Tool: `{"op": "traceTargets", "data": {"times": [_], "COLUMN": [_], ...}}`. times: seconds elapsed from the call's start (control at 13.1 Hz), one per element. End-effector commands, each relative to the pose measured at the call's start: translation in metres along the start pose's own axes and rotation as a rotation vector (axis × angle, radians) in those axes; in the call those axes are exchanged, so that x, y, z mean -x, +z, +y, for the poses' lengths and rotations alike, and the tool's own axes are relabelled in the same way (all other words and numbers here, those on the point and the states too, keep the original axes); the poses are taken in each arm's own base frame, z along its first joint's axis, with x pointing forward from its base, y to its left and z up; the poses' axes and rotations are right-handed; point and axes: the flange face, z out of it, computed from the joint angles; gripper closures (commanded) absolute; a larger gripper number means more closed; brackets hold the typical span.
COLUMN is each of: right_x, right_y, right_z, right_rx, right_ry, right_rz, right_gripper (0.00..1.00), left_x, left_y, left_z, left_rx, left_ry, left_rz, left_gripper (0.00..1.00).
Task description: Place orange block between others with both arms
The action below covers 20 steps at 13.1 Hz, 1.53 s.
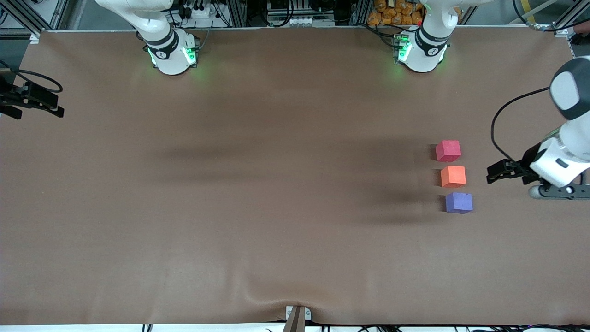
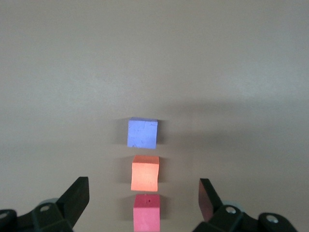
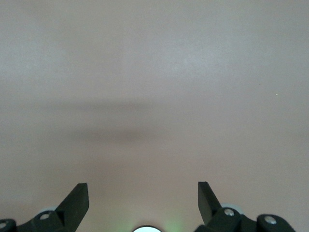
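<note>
Between the red cube and purple cube, the orange block already sits aligned; keep left gripper and right gripper open, empty, clear.

3 cubes on the table: 1 pinkish-red cube, 1 orange block, 1 purple-blue cube. 2 arms; maybe more stuff off-frame.

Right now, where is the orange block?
Front view: the orange block sits between the red block and the purple block, toward the left arm's end.
</note>
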Motion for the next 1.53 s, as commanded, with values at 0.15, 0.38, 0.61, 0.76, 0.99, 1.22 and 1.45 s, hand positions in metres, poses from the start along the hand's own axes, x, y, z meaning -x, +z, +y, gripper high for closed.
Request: {"op": "traceTargets", "data": {"times": [0.15,0.38,0.61,0.76,0.99,1.22,1.45], "right_x": [0.006,0.006,0.005,0.005,0.005,0.005,0.005], "right_y": [-0.005,-0.004,-0.004,-0.003,-0.003,-0.003,-0.003], "right_z": [-0.002,-0.002,-0.002,-0.002,-0.002,-0.002,-0.002], "right_rx": [0.008,0.01,0.009,0.009,0.009,0.009,0.009], "right_ry": [-0.006,-0.006,-0.006,-0.006,-0.006,-0.006,-0.006], "right_rz": [-0.009,-0.009,-0.011,-0.012,-0.012,-0.012,-0.012], "right_gripper": [0.0,0.0,0.0,0.0,0.0,0.0,0.0], "left_x": [0.04,0.075,0.083,0.081,0.08,0.077,0.077], "left_y": [-0.088,-0.144,-0.169,-0.165,-0.161,-0.155,-0.155], "left_z": [0.009,0.027,0.034,0.043,0.043,0.039,0.037], "left_rx": [-0.003,-0.008,-0.035,-0.037,-0.035,-0.061,-0.081], "left_ry": [0.004,-0.044,-0.038,-0.024,-0.022,-0.031,-0.033], "left_rz": [-0.008,0.019,0.047,0.041,0.033,0.025,0.025], "left_gripper": [0.0,0.0,0.0,0.0,0.0,0.0,0.0]}}
